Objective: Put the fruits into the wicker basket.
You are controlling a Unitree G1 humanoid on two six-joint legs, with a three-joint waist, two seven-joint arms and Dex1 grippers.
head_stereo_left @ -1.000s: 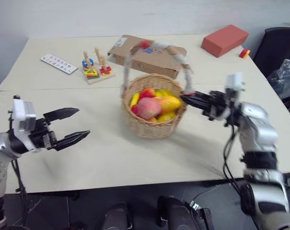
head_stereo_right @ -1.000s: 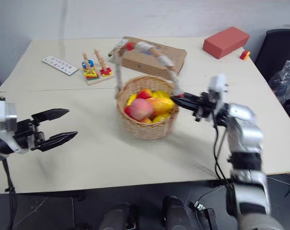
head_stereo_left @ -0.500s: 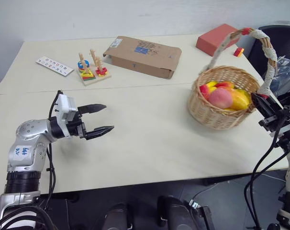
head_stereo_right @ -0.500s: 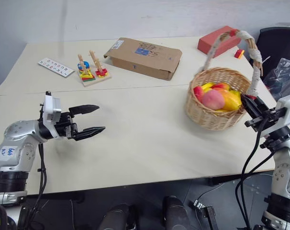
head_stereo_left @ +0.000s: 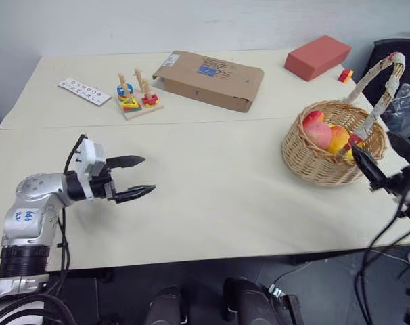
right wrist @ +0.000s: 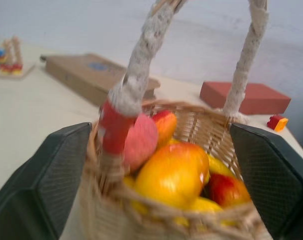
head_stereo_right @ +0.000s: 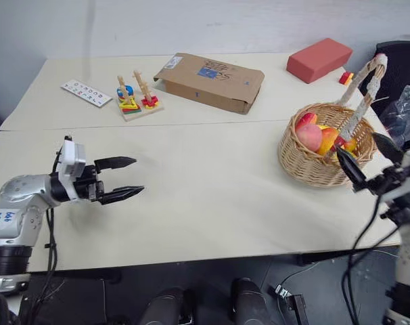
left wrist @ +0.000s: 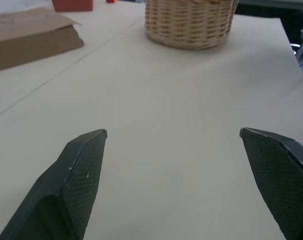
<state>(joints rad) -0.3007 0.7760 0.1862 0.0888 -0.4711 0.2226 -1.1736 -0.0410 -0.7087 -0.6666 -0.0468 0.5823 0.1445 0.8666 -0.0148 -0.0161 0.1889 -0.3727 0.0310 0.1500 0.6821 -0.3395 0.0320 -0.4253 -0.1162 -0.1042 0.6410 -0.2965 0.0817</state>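
The wicker basket (head_stereo_left: 330,157) stands on the table at the right, near the edge, its cloth-wrapped handle (right wrist: 137,65) arching up. The fruits lie inside it: a pink-red peach (head_stereo_left: 318,134) and an orange-yellow mango (right wrist: 172,172), among other fruit. My right gripper (head_stereo_left: 379,158) is open just in front of the basket, with one finger on each side of the near foot of the handle and gripping nothing. Over bare table at the left, my left gripper (head_stereo_left: 147,175) is open and empty, pointing toward the basket (left wrist: 189,22).
A flat cardboard box (head_stereo_left: 208,78) lies at the back centre, with a red block (head_stereo_left: 318,56) and a small red-yellow piece (head_stereo_left: 346,75) at the back right. A stacking-ring toy (head_stereo_left: 136,98) and a white card (head_stereo_left: 83,91) sit back left. A black chair (head_stereo_left: 394,57) stands beyond the right edge.
The right gripper carried the basket from the table's middle to the right side, then opened and let go of the handle. The left gripper sank a little. The camera view shifted.
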